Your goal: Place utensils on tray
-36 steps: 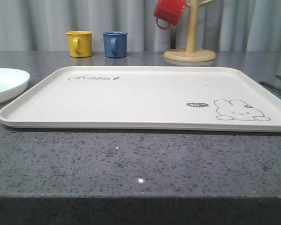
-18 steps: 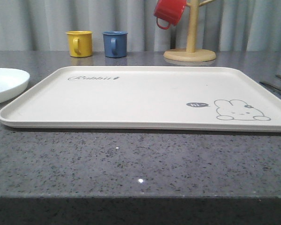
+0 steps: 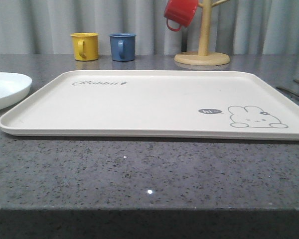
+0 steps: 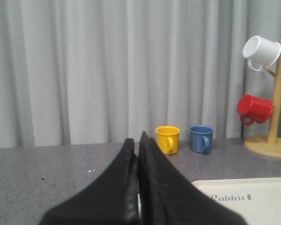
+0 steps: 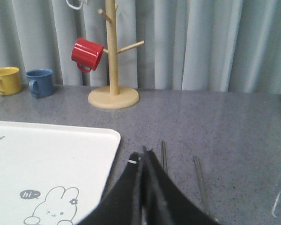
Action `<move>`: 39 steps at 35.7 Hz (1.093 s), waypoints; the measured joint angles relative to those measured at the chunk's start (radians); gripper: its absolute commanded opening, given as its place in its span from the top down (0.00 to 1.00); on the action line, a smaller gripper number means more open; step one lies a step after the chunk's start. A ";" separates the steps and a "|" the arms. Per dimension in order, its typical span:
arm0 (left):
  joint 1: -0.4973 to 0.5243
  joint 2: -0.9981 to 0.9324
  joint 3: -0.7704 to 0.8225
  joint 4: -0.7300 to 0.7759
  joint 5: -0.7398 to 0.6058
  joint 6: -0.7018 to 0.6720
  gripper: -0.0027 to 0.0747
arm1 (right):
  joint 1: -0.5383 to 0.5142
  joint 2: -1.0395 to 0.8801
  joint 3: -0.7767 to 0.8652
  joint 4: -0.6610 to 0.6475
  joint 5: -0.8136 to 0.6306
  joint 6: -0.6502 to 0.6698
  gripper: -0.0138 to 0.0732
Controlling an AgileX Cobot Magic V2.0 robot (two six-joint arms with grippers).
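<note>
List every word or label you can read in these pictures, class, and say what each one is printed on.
"Rabbit": grey script near the far left corner of the tray, followed by a tiny mark too small to make out.
"hi~": in the dark speech bubble beside the rabbit drawing on the same tray.
The mugs and the mug tree carry no readable text.

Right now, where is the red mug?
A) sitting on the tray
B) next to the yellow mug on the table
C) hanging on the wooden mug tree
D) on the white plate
C: the red mug hangs from a peg of the wooden mug tree, off the table, behind the tray.
</note>
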 measured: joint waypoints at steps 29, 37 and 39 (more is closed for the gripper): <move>0.000 0.236 -0.046 0.000 0.209 0.000 0.96 | 0.000 0.344 -0.119 -0.011 0.247 0.000 0.76; 0.000 0.236 -0.046 0.000 0.217 0.000 0.43 | 0.000 0.344 -0.119 -0.017 0.259 0.000 0.31; 0.000 0.236 -0.046 0.000 0.233 0.000 0.37 | 0.000 0.344 -0.119 -0.017 0.260 0.000 0.31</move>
